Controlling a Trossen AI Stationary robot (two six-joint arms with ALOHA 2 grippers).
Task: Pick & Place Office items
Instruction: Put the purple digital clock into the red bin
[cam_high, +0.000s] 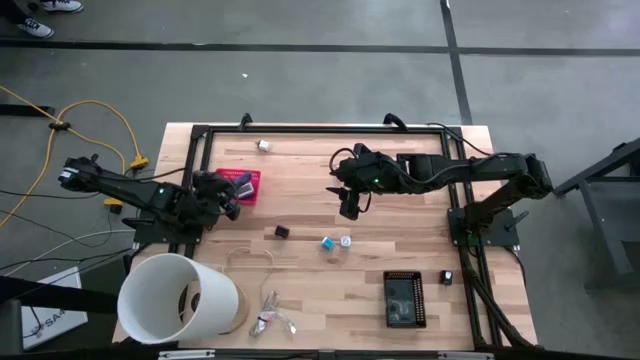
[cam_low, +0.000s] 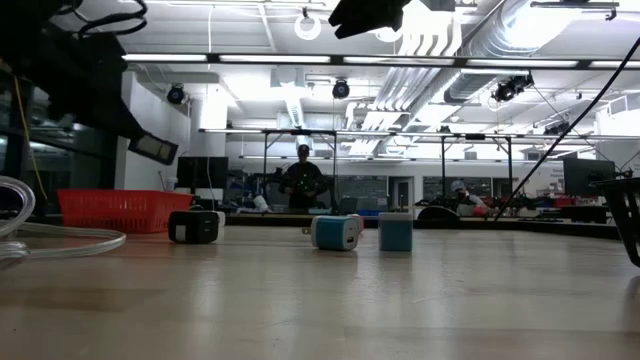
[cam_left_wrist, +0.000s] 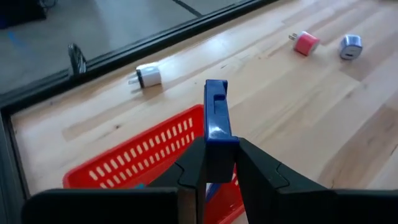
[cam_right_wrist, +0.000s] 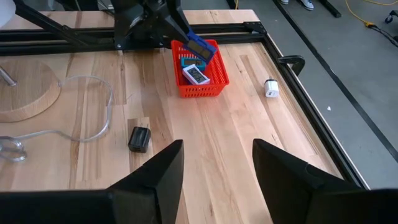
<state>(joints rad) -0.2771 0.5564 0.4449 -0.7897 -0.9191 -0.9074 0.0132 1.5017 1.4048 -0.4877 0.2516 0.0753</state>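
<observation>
Left hand (cam_left_wrist: 214, 177) grips a blue block (cam_left_wrist: 216, 118) above the red basket (cam_left_wrist: 143, 155); no readable writing.

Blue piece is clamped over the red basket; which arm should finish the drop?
Left. The left gripper is shut on the blue piece directly above the red basket. The right gripper hangs open, empty, mid-table, well away from the basket.

even overhead light; low view dim, backlit by ceiling lamps (cam_low: 300, 58).

A blue block (cam_left_wrist: 216, 127) hangs over a red basket (cam_left_wrist: 149, 155); a black block (cam_right_wrist: 139, 138) lies on pale wood table (cam_right_wrist: 205, 143).
</observation>
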